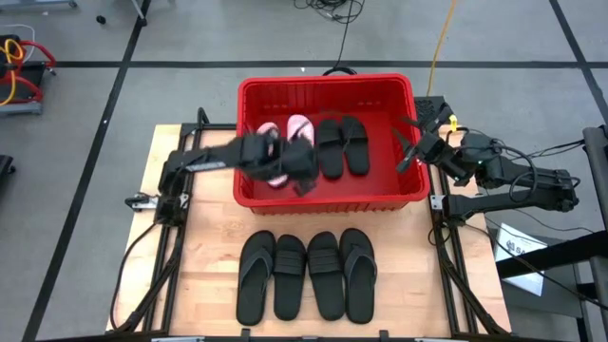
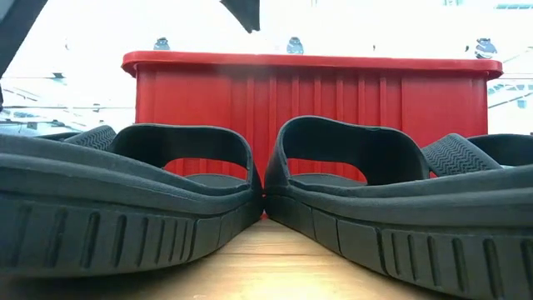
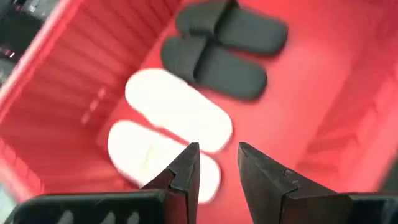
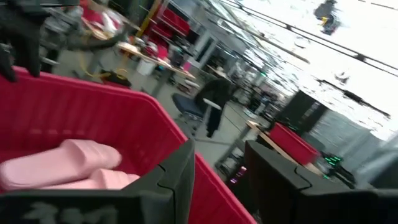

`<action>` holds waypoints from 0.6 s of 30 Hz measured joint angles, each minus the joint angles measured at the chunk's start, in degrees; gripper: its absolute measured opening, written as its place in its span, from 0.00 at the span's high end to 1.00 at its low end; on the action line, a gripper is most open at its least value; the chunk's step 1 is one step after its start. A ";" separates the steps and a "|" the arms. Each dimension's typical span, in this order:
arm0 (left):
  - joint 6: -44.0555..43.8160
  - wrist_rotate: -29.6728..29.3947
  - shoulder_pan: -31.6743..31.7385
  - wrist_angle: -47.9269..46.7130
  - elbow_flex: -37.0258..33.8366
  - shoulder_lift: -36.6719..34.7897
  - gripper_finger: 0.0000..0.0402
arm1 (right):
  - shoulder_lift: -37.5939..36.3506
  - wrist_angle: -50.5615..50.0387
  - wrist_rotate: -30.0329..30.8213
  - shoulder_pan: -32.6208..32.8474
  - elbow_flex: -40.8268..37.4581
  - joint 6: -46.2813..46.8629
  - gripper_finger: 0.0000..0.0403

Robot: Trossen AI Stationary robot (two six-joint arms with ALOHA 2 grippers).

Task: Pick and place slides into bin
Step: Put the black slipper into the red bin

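While my left gripper (image 1: 302, 182) hangs spread, empty, over the bin (image 1: 328, 85), two pink slides lie nearest it, lengthwise.

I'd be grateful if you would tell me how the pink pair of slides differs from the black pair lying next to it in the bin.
Colour: the pink pair is pale pink, the black pair in the bin is black.
Place: the pink pair lies in the left half of the red bin, the black pair near its middle.
Cover: the left gripper hangs over the pink pair and partly hides it; the black pair shows whole.
Both lie flat, side by side.
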 joint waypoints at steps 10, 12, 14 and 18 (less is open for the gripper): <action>-13.87 1.51 -15.55 -2.17 -1.60 0.01 0.74 | 0.00 -0.29 -9.41 0.02 0.00 2.07 0.68; -16.31 1.49 -18.40 -2.00 -1.66 0.07 0.74 | 0.00 -0.78 -13.43 0.00 0.00 4.51 0.68; -18.78 1.25 -21.33 -2.04 -1.66 0.07 0.74 | 0.00 -1.81 -18.33 0.00 0.00 7.21 0.68; -25.10 2.38 -26.49 -2.11 -3.84 0.00 0.74 | -0.17 -5.36 -31.57 0.00 0.00 14.75 0.68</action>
